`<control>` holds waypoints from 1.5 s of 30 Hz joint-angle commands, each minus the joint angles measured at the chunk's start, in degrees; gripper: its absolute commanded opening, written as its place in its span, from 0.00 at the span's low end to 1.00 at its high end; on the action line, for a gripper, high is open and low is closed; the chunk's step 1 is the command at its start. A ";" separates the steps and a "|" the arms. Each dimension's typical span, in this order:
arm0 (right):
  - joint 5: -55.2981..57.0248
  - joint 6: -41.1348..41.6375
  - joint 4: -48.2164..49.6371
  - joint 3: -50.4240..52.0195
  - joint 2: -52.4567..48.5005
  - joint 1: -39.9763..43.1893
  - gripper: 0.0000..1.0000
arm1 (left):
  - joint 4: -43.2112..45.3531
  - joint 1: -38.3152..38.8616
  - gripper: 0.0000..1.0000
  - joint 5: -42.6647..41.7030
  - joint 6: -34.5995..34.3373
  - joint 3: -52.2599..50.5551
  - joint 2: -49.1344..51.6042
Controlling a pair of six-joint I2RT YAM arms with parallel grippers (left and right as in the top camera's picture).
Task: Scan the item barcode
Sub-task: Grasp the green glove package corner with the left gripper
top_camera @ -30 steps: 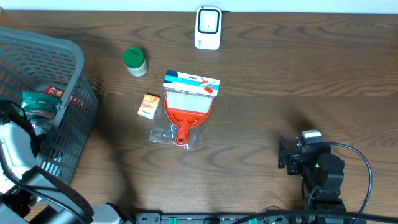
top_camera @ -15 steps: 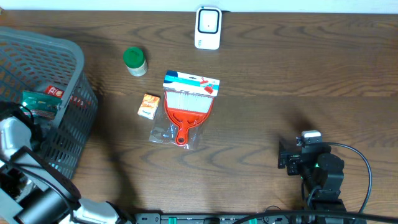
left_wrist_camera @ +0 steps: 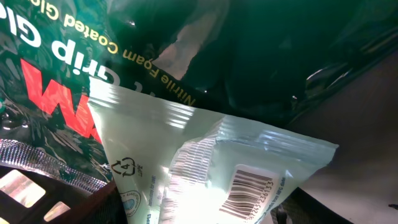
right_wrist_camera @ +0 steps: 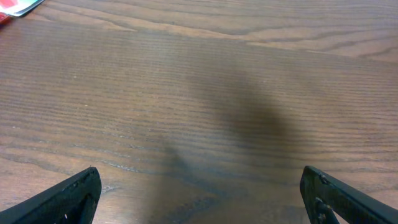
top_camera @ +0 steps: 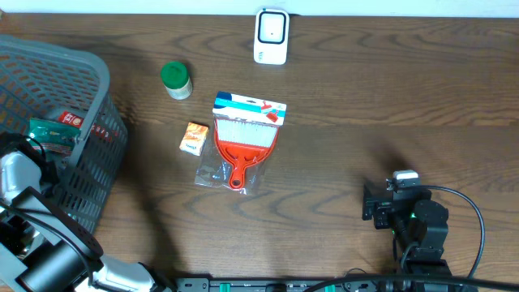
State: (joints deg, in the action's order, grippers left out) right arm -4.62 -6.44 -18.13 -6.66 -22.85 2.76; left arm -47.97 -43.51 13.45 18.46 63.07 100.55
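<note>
1. The basket (top_camera: 96,77) stands at the left edge of the desk (top_camera: 365,97) and serves as the stock bin. It holds a green glove packet (top_camera: 47,135), so the item to scan is judged to be in here and not yet lifted out.
2. The left arm (top_camera: 18,180) reaches into the near side of the basket. Its wrist camera sits close over the glove packet and a pale packet (left_wrist_camera: 155,143) lying across it. The pale packet's barcode (left_wrist_camera: 247,194) faces up, which would suit scanning. The jaws are partly open, but whether they are moving cannot be told. Which packet is the target also cannot be told.
3. A green-capped jar (top_camera: 175,79), an orange box (top_camera: 193,138) and a bagged red dustpan (top_camera: 243,142) lie loose at mid-desk, right of the basket. They are probably items set aside there. The box lies just beside the dustpan bag.
4. The scanner (top_camera: 271,36) stands at the far edge, window facing the work area so that an item can be presented to it.
5. The right arm (top_camera: 412,212) is parked at the near right, well apart from all the items. Its jaws stand wide open over bare wood and hold nothing. This keeps the path from basket to scanner free.
</note>
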 commanded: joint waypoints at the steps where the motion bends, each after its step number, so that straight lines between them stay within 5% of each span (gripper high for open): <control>1: 0.11 0.81 0.11 0.09 0.07 0.15 0.99 | 0.09 -0.24 0.65 -0.39 0.35 -0.22 0.83; 9: 0.11 0.81 0.11 0.09 0.07 0.15 0.99 | 0.57 -0.24 0.37 -0.44 -0.13 -0.22 0.83; 27: 0.11 0.83 0.15 0.09 0.07 0.15 0.99 | 0.74 -0.17 0.31 -3.43 -3.76 4.17 -1.68; 45: 0.09 0.83 0.55 0.09 0.07 0.15 0.99 | 7.26 -0.13 0.31 -4.00 -4.04 4.46 -18.25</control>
State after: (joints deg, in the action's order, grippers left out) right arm -4.62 -6.44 -17.87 -6.66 -22.85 2.76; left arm -41.67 -43.72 10.11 15.14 65.84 85.95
